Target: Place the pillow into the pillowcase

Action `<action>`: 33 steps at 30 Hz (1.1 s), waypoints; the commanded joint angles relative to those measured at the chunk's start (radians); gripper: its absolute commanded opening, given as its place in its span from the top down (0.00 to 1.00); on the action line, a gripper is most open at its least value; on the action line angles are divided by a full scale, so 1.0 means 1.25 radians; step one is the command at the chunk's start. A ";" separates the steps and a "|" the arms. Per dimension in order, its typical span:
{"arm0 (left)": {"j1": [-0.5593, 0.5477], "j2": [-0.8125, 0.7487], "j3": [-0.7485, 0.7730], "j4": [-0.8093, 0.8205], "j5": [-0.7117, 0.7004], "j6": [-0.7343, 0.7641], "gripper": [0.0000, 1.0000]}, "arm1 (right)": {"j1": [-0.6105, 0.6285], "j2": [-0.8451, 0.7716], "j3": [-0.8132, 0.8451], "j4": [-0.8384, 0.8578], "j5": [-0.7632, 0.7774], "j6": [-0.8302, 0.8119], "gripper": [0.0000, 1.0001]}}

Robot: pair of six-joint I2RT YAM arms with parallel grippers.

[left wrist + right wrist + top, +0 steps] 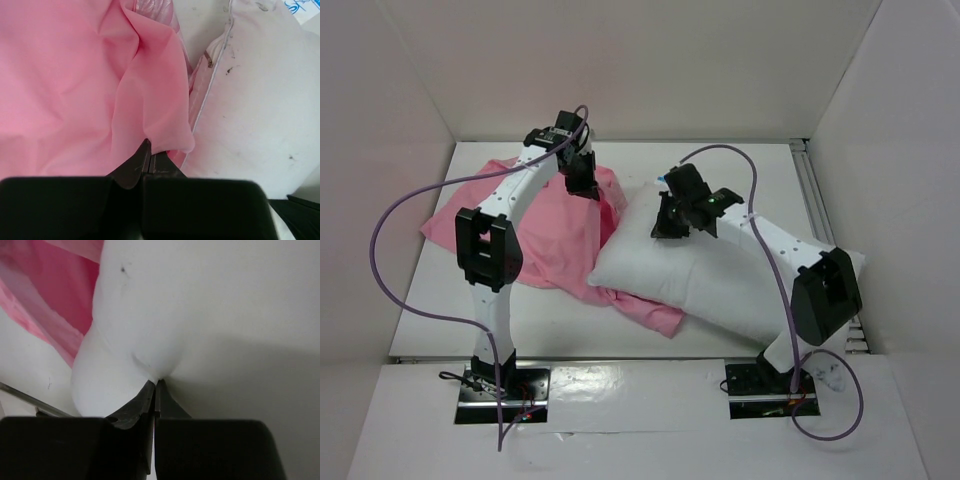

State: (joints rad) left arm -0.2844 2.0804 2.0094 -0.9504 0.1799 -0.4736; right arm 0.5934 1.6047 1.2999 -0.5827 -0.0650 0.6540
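The pink satin pillowcase (545,235) lies crumpled at the left centre of the table, part of it under the pillow. The white pillow (720,275) lies to its right, overlapping the case's right edge. My left gripper (584,186) is shut on a fold of the pillowcase (150,100) near its right edge, next to the pillow (260,100). My right gripper (665,228) is shut on a pinch of the pillow's cover (200,315) at its upper left part; pink cloth (55,300) shows beyond.
White walls close the table on the left, back and right. A metal rail (817,195) runs along the right edge. Purple cables (390,225) loop off both arms. A white ledge with the arm bases (500,385) runs along the front.
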 commanded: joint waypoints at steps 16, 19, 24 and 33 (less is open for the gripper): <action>-0.003 0.000 0.028 -0.007 0.007 0.005 1.00 | 0.103 -0.302 -0.004 -0.038 -0.082 -0.218 1.00; -0.003 0.010 0.036 -0.007 0.016 0.005 1.00 | 0.189 -0.302 -0.029 -0.038 -0.082 -0.225 1.00; -0.003 -0.008 0.027 -0.007 0.030 0.012 1.00 | 0.236 -0.260 -0.029 -0.054 0.010 -0.225 1.00; -0.011 -0.140 -0.100 0.002 0.023 0.019 1.00 | 0.217 -0.123 0.063 -0.044 0.007 -0.277 1.00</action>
State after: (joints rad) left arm -0.2893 2.0136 1.9099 -0.9569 0.1932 -0.4698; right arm 0.8703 1.4239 1.3106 -0.6807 -0.0673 0.3519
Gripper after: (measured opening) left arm 0.027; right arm 0.010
